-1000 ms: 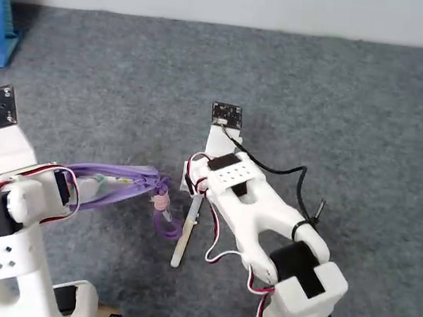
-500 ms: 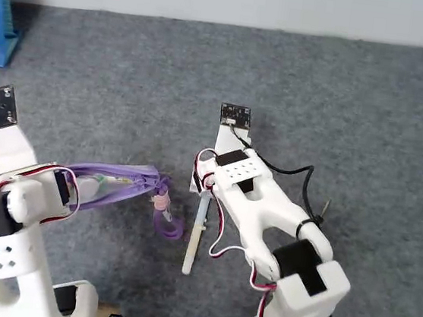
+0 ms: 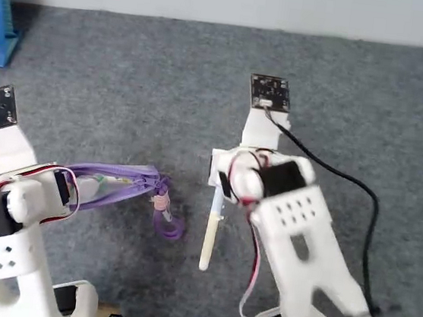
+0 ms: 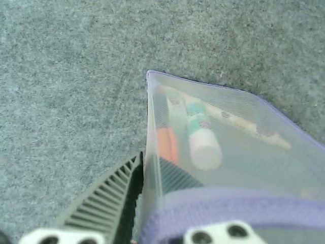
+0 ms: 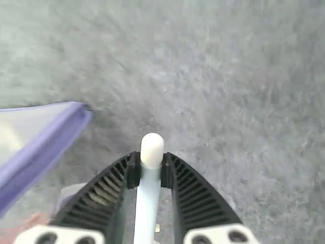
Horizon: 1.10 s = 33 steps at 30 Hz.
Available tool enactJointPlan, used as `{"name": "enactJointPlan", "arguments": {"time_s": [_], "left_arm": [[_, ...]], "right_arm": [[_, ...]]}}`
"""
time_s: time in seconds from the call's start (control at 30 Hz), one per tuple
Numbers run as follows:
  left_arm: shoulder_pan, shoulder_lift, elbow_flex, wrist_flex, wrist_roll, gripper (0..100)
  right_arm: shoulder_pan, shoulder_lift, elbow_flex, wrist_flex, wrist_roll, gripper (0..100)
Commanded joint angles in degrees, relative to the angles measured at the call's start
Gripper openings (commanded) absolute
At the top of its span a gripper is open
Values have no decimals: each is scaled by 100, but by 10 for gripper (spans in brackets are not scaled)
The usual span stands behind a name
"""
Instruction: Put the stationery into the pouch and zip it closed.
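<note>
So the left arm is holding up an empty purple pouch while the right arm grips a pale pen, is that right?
Not quite: the pouch is not empty. The left wrist view shows stationery through its mesh, including a white-capped tube and an orange item. The rest holds: the left gripper holds the pouch and the right gripper grips the pale pen.

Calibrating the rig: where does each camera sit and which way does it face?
High view: fixed above the table, looking down; both arms show, left gripper holding the pouch, right gripper the pen.
Left wrist view: on the left arm, facing down past its gripper at the pouch.
Right wrist view: on the right arm, facing down along the pen; pouch edge seen in all three.
</note>
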Motion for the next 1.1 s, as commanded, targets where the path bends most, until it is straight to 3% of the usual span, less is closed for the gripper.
{"name": "enactJointPlan", "arguments": {"time_s": [0.0, 0.5, 0.93, 1.07], "left_arm": [[-79, 9, 215, 97, 70, 13], [-79, 9, 215, 105, 70, 13], [-105, 9, 215, 105, 70, 13], [-105, 9, 215, 105, 70, 13]], "right_arm": [[-242, -1059, -202, 92, 141, 8], [-1815, -3459, -202, -576, 396, 8], [-2475, -3670, -141, -2905, 343, 8], [-2492, -3679, 589, -4057, 378, 8]]}}
